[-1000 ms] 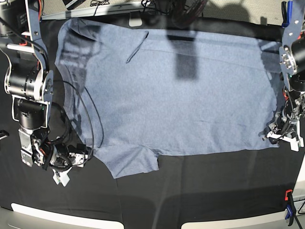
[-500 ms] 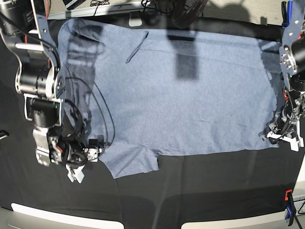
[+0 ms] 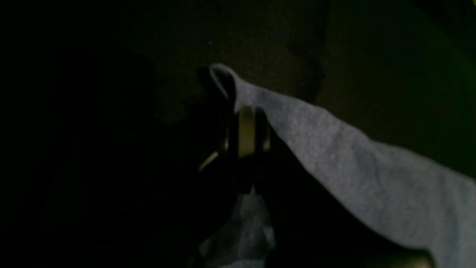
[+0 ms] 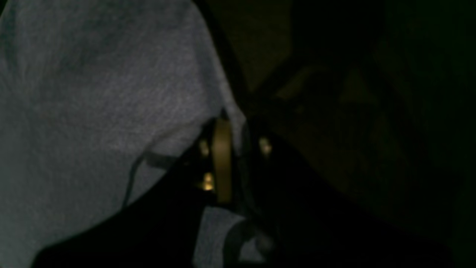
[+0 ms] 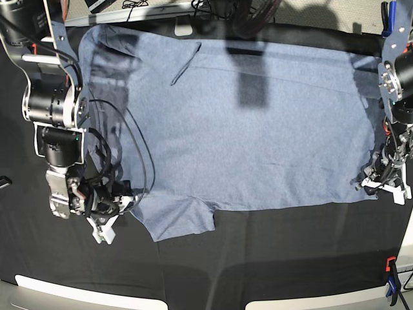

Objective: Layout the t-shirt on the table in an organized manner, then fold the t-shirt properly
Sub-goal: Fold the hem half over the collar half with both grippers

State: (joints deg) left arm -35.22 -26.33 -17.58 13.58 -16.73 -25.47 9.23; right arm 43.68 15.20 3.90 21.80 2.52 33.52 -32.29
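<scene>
T-shirt (image 5: 245, 129) cloth sits pinched in the left gripper (image 3: 246, 130), and the right gripper (image 4: 230, 149) is still closing on it — then lift evenly, keeping the span taut.

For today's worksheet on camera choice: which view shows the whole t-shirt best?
The base view: the t-shirt lies spread across the black table, edge to edge. The left wrist view is dark and shows only a strip of cloth at the jaws; the right wrist view shows one dim patch of fabric.
</scene>
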